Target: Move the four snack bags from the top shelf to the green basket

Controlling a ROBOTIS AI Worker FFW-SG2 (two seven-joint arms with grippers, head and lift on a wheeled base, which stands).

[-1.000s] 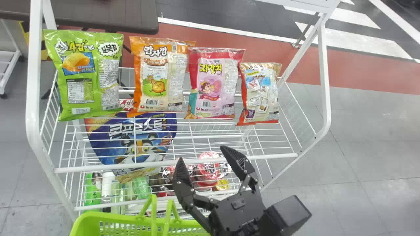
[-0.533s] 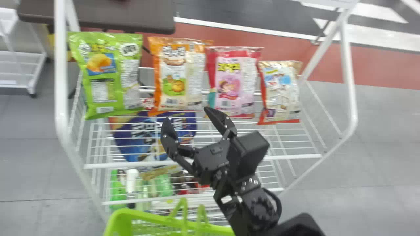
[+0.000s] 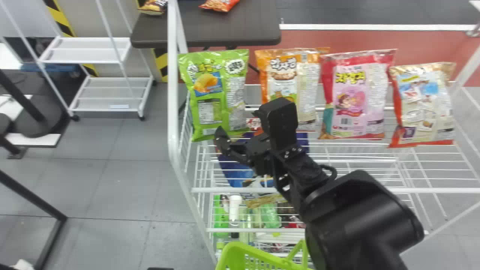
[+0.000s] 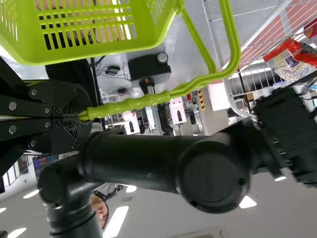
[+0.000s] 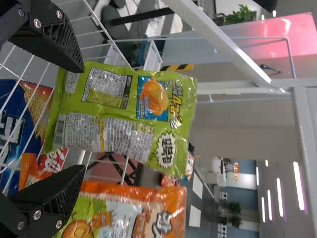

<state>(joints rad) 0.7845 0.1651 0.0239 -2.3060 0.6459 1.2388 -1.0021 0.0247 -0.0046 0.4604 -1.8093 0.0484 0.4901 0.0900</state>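
At the left end of the top shelf (image 3: 442, 190), the green snack bag (image 3: 210, 80) is standing upright just ahead of your open right gripper (image 5: 82, 119), whose parted fingers are aiming either side of its long axis.

Our right arm (image 3: 362, 221), toward four o'clock, is black and smoothly rounded, with a looped cable (image 3: 334, 171). Silver screws dot our ribbed fingers (image 5: 62, 42).
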